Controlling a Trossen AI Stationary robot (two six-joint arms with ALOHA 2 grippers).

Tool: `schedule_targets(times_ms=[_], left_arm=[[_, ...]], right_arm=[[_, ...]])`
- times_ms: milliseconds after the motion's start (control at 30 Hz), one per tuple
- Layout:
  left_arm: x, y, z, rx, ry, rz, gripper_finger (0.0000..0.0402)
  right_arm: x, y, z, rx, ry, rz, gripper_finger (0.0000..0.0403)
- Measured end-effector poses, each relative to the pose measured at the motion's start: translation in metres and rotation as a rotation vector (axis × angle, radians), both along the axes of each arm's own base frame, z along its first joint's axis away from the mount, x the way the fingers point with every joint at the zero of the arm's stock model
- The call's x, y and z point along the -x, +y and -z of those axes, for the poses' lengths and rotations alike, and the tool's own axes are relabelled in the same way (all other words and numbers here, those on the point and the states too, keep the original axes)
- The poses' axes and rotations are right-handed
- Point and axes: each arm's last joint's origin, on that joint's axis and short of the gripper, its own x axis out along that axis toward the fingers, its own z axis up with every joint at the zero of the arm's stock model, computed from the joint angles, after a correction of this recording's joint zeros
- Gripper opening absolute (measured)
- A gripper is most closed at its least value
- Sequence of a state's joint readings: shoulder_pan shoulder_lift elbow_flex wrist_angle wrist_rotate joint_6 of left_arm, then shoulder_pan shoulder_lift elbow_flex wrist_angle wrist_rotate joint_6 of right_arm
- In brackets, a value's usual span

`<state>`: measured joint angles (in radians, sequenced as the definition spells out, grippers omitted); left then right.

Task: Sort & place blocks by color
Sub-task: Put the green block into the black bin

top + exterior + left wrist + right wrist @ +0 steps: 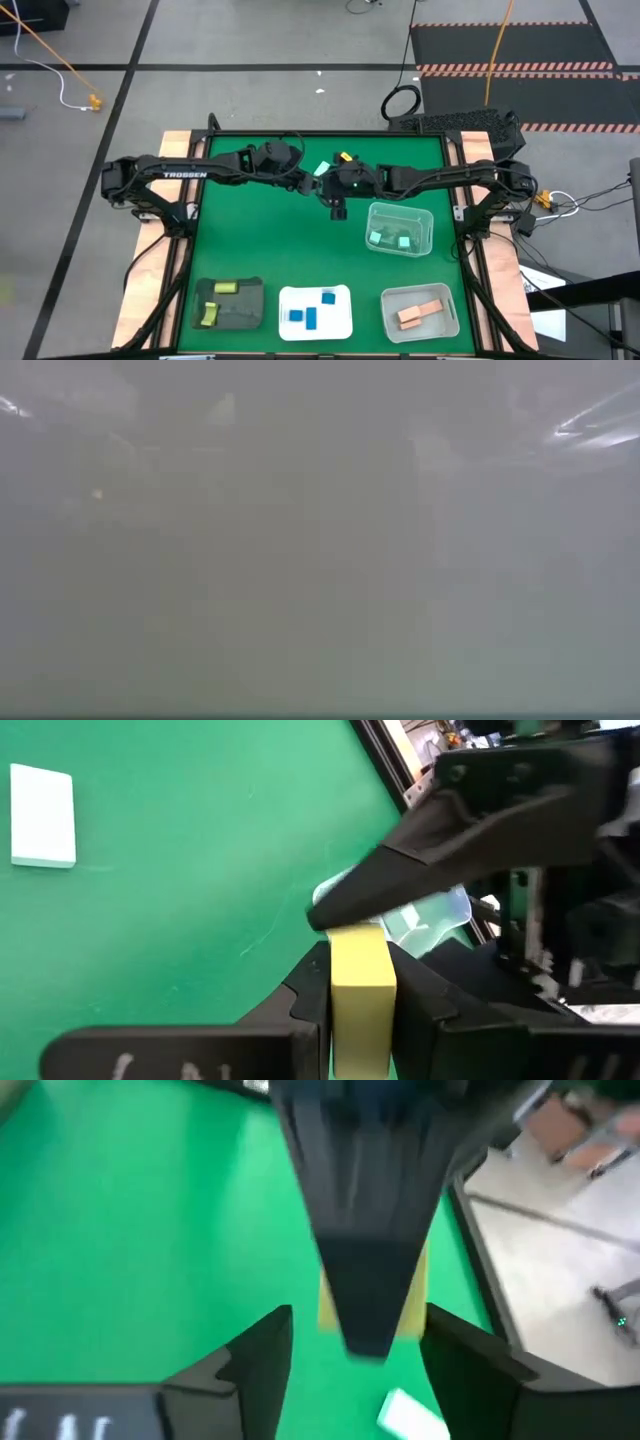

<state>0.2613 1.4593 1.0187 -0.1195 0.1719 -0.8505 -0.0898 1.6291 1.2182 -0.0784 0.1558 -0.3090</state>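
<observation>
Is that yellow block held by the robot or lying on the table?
Held: the left gripper clamps the yellow block between its fingers.

The high view looks straight down on the counter (260,250), while both wrist views sit close above its green mat.

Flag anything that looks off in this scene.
The low view is a grey haze and shows nothing. Otherwise, both grippers meet mid-table: the left gripper holds a yellow block, and the other arm's finger points at its top. The sorted trays look tidy.
</observation>
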Motion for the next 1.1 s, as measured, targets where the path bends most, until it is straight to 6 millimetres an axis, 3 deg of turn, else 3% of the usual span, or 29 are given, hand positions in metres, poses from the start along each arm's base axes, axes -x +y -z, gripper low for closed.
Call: schedule_targets(times_ms=[267, 400, 633, 967, 1100], left_arm=[[0.008, 0.011, 0.007, 0.030, 0.082, -0.052, 0.0059], [0.007, 0.004, 0.007, 0.091, 0.084, -0.016, 0.0059], [0.015, -0.043, 0.005, 0.248, 0.187, 0.155, 0.0059], [0.069, -0.118, -0.029, 0.349, 0.303, 0.123, 0.0059], [0.092, -0.151, -0.033, 0.435, 0.386, 0.100, 0.0059]], right_arm=[[0.020, 0.001, 0.017, -0.146, 0.238, 0.140, 0.0227], [0.032, 0.001, 0.025, -0.151, 0.358, 0.232, 0.0220], [0.044, 0.000, 0.029, -0.136, 0.466, 0.309, 0.0215], [0.037, -0.001, 0.026, -0.117, 0.397, 0.275, 0.0215], [0.031, -0.006, 0.024, -0.121, 0.305, 0.279, 0.0215]])
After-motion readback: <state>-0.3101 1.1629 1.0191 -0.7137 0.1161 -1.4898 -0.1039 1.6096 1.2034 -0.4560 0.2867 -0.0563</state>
